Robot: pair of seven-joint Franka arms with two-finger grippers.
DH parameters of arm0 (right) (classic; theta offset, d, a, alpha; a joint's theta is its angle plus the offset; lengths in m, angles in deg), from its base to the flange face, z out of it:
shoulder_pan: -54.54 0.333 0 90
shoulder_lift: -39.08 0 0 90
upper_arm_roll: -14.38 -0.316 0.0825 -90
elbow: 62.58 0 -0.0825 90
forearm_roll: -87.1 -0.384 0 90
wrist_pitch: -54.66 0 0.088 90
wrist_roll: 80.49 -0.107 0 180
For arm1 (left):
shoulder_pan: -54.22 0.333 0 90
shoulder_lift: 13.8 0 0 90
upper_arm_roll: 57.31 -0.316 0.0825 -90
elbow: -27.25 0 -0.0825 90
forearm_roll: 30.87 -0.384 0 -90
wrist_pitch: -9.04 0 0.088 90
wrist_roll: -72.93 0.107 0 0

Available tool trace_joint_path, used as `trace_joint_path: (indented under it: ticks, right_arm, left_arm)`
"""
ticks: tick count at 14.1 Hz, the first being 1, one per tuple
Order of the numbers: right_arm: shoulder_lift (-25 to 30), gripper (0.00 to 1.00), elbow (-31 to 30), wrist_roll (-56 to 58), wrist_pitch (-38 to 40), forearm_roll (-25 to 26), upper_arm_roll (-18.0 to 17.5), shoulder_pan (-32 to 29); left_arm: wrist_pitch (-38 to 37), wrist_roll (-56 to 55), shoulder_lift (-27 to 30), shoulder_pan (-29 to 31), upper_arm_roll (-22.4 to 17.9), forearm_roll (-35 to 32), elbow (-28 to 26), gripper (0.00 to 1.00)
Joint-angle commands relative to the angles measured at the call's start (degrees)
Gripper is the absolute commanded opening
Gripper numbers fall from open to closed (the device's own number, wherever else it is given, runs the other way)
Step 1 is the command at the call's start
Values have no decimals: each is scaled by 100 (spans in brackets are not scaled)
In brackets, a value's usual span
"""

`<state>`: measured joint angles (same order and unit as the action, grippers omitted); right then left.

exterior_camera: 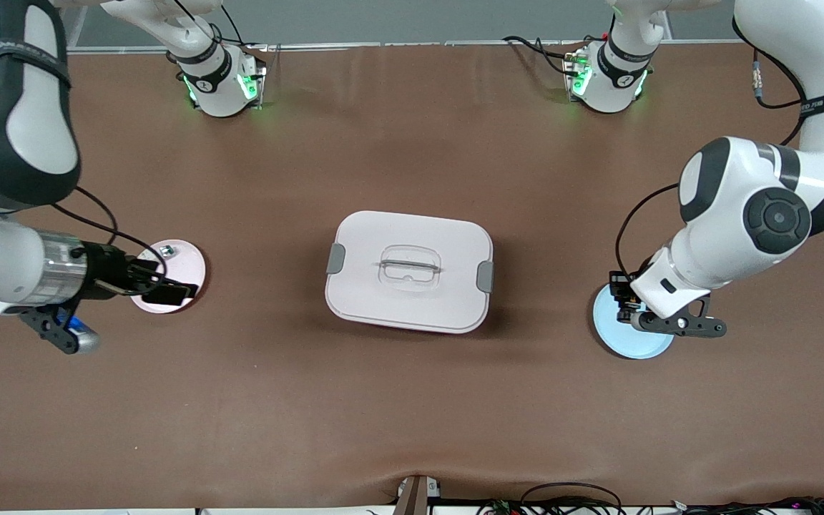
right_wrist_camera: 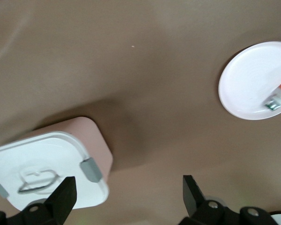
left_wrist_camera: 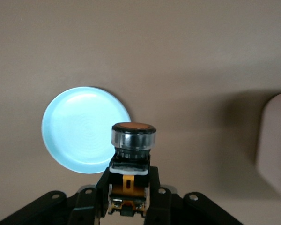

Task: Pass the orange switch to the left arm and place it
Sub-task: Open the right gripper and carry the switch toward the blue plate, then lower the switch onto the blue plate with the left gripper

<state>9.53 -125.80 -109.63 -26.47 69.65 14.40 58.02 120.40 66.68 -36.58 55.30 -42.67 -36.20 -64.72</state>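
Observation:
My left gripper (exterior_camera: 625,304) is shut on the orange switch (left_wrist_camera: 133,136), a black body with a silver metal collar and an orange cap. It holds the switch in the air over the edge of the blue plate (exterior_camera: 634,337), which also shows in the left wrist view (left_wrist_camera: 82,129). The white box (exterior_camera: 409,270) with grey latches stands in the middle of the table, between the two plates. My right gripper (exterior_camera: 167,291) hangs over the pink plate (exterior_camera: 187,265) at the right arm's end. Its fingers (right_wrist_camera: 65,193) are wide apart and empty.
A small silvery part (exterior_camera: 166,250) lies on the pink plate; in the right wrist view it (right_wrist_camera: 275,101) shows with an orange bit on that pale plate (right_wrist_camera: 248,79). The box shows in the right wrist view (right_wrist_camera: 51,164) and at the edge of the left wrist view (left_wrist_camera: 276,140).

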Motion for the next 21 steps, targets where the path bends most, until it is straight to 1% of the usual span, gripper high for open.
trace_joint_path:
  ticks: [1,2,4,7,9,11,14,16,19,21]
  right_arm:
    - [186,100,-24,801,291,337,-99,-356]
    - [230,100,-24,1196,352,599,-99,-418]
    - [300,100,-24,1917,370,1066,-99,-506]
    - [406,100,-24,2404,440,1243,-99,-699]
    - [441,100,-24,2614,642,1523,-99,-708]
    - [529,100,-41,2782,879,1752,-117,-682]
    - [547,100,-76,2782,1021,1753,-134,-673]
    - [555,100,-111,2782,1065,1675,-143,-673]
    - [555,100,-121,2791,1003,1674,-152,-656]
    - [555,100,-121,2791,994,1674,-152,-673]
  left_arm:
    - [-26,307,-85,103,30,-528,-111,0]
    - [-26,430,-147,112,38,-643,-128,0]
    - [-17,877,-261,130,39,-653,-146,0]
    - [44,2035,-314,419,39,-662,-339,0]
    - [53,2888,-384,560,39,-653,-366,0]
    - [271,3767,-402,657,39,-688,-444,0]
    - [571,4709,-472,780,39,-697,-568,0]
    - [808,5525,-569,824,39,-697,-559,0]
    - [1063,6335,-727,877,30,-697,-559,0]
    - [1213,6697,-858,885,30,-933,-559,0]
